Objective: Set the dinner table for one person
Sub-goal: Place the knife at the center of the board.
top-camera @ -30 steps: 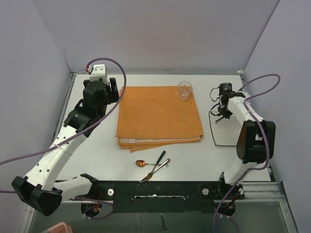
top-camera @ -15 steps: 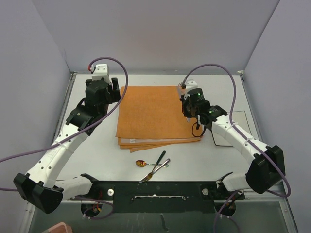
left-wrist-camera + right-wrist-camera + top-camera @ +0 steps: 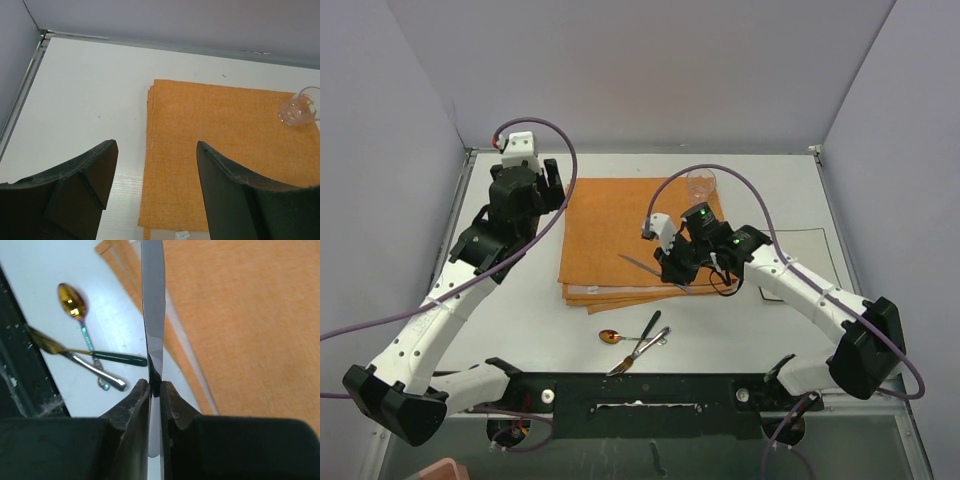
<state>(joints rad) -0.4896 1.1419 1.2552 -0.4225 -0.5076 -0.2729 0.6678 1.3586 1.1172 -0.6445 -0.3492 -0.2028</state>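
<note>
Grey-walled dinner table: right gripper clenches a knife above the cloth, probably to lay it flat there next; left gripper released, empty.

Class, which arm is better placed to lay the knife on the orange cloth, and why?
Right: the right gripper is shut on the knife above the cloth; the left gripper hangs open and empty.
</note>
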